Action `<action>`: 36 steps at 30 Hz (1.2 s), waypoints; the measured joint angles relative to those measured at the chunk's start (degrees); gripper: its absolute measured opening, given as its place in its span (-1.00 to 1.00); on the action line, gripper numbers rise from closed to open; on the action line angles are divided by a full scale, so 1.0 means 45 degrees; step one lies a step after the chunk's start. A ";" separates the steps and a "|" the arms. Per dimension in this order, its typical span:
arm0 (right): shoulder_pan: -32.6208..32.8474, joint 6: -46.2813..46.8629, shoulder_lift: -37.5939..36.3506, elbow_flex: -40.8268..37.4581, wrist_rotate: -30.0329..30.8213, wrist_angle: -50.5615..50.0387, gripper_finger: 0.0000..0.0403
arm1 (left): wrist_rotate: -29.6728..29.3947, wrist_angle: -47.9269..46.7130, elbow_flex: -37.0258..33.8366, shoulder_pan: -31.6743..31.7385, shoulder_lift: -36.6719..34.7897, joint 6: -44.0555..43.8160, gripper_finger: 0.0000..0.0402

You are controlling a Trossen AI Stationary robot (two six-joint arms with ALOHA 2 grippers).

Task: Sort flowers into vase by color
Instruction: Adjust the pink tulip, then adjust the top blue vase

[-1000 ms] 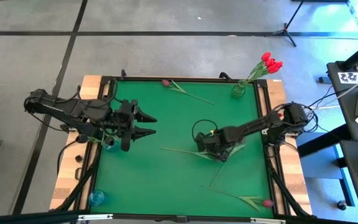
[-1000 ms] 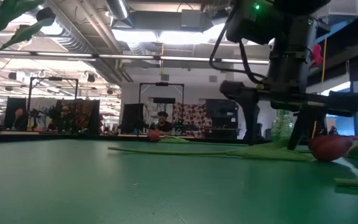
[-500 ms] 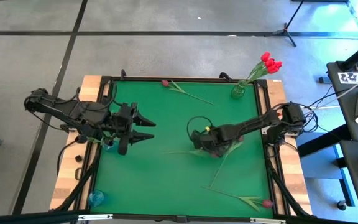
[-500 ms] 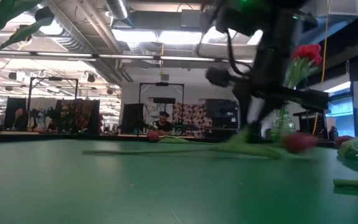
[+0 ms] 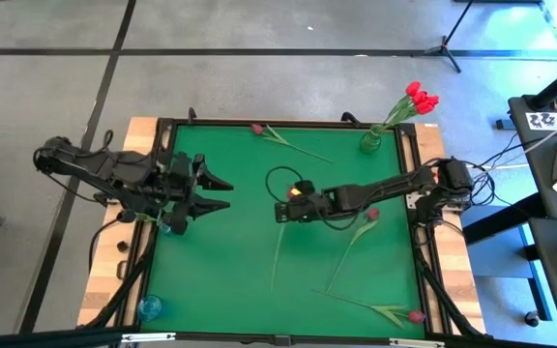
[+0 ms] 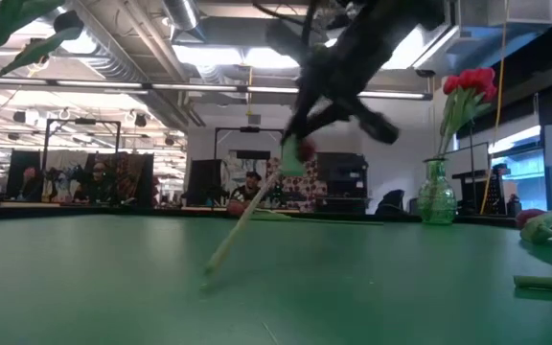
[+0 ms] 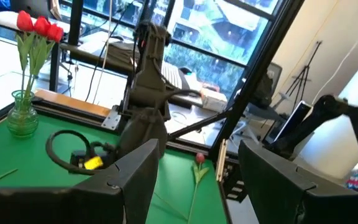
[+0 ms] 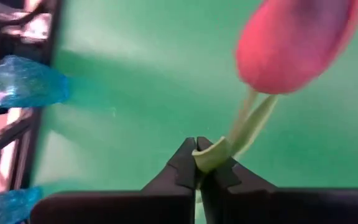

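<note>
My right gripper (image 5: pixel 280 213) is above the middle of the green table (image 5: pixel 220 280), shut on a red tulip (image 8: pixel 291 40) whose long stem (image 5: pixel 276 256) slants down toward the near edge. My left gripper (image 5: pixel 228 193) hangs open and empty over the table's left side, pointing level toward the right. A green vase (image 5: pixel 370 141) with red tulips (image 5: pixel 420 97) stands at the far right corner. Loose tulips lie flat on the table: one at the far edge (image 5: pixel 288 142), one right of centre (image 5: pixel 354 244), one near the right front corner (image 5: pixel 385 311). My right gripper pinches the tulip's stem just below the head (image 8: pixel 209 155) between its two fingertips (image 8: pixel 185 163). It comes slanting down from the table's right side. The head end is lifted, and the stem's lower end (image 6: pixel 207 278) rests on the table.
A blue vase (image 5: pixel 169 225) stands at the left edge below my left gripper, and another (image 5: pixel 150 307) at the near left corner. The table's near left part is bare green.
My right gripper has shut on the tulip's stem, risen, rolled, and gone toward the table's left. The tulip, which lay flat across the table, has swung round: its head end is lifted and its stem now points toward the near edge, tip on the table.
</note>
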 joint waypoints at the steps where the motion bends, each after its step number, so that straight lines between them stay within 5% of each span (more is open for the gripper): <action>1: -0.0010 -0.0315 0.0124 0.0004 0.0003 0.0403 -0.97 | -0.0004 0.0000 0.0000 0.0000 -0.0075 -0.0035 0.08; 11: -0.0102 -0.1508 0.1949 -0.0016 -0.0566 0.4049 -0.83 | -0.0811 -0.0086 0.0015 0.0024 0.0150 -0.1270 0.08; 19: -0.0364 -0.2763 0.1703 0.0062 -0.0550 0.4246 -0.08 | -0.0099 0.0484 0.0015 -0.0170 0.1034 -0.2104 0.08; 26: -0.0350 -0.4714 0.0301 0.1042 -0.0080 0.2015 0.43 | 0.1194 0.2801 0.0015 -0.1234 0.0766 -0.2438 0.08; 31: -0.0350 -0.5687 -0.0328 0.1644 0.0269 -0.0706 0.48 | 0.3326 0.4043 0.0028 -0.3239 0.0606 -0.3997 0.08; 36: -0.0350 -0.5773 -0.0417 0.1767 0.0443 -0.2541 0.44 | 0.2521 0.3862 0.0024 -0.6325 0.0668 -0.6245 0.08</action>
